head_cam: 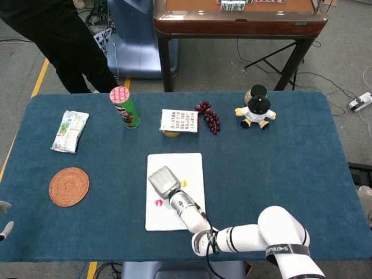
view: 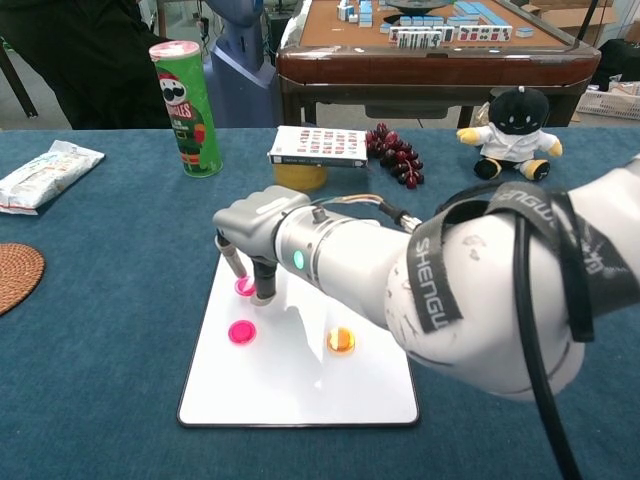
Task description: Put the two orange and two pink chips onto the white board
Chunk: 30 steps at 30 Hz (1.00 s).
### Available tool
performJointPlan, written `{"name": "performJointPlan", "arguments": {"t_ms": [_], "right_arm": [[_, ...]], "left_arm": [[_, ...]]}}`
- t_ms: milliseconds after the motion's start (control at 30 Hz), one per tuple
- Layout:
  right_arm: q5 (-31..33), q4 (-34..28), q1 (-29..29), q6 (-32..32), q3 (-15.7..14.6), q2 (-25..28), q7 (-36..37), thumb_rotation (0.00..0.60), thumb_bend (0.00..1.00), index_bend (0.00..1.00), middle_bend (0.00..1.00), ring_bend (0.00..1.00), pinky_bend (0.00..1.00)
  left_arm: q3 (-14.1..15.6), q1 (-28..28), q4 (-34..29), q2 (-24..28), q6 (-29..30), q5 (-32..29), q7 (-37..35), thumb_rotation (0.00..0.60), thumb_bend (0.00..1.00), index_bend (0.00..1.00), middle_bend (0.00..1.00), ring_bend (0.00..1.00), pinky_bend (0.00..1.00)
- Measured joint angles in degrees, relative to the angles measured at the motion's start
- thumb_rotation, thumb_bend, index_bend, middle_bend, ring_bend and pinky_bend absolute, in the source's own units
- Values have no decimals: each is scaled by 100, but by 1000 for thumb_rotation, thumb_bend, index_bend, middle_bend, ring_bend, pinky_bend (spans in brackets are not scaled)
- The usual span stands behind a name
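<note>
While our right hand (view: 262,240) reaches over the white board (view: 300,400), its fingers (view: 264,285) pinch a pink chip (view: 244,286) near the board's far left corner. A second pink chip (view: 241,332) and one orange chip (view: 341,341) lie mid-board. The arm strap (view: 440,262) reads "SHENGU". Our left hand (head_cam: 3,218) shows only at the table's left edge; we cannot tell its state.

A white board (view: 300,385) is set against the deep blue worktop (view: 120,330). Two pink chips (view: 241,332) and one orange chip (view: 341,341) are seen on it (the second orange one is hidden in the chest view). The can (view: 186,108) is green with a pink lid; the coaster (head_cam: 68,186) is woven brown.
</note>
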Motion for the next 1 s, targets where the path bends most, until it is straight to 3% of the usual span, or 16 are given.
{"name": "performJointPlan", "arguments": {"t_ms": [367,633,767,1000], "right_arm": [[-223,78,-37,-9,-5,-87,211,600,66,326,1000,1000,1000],[-369,-101,-135,109,-61,68,250,600,78,313,1000,1000,1000],[-529,-507,-290,337,-173,391,241,600,119,315,1000,1000,1000],[-1085,-1666,-795,931,-612,1584,220,600,135,362,971,978,1000]], "left_arm": [[16,1,-5,-3,10,38,7,600,322,465,478,449,593],[27,-14,0,-13,-29,42,20,600,322,467,478,449,592],[30,-32,-8,-17,-35,71,55,600,322,461,478,449,593],[-34,-119,-100,35,-41,99,128,600,322,449,478,449,593]]}}
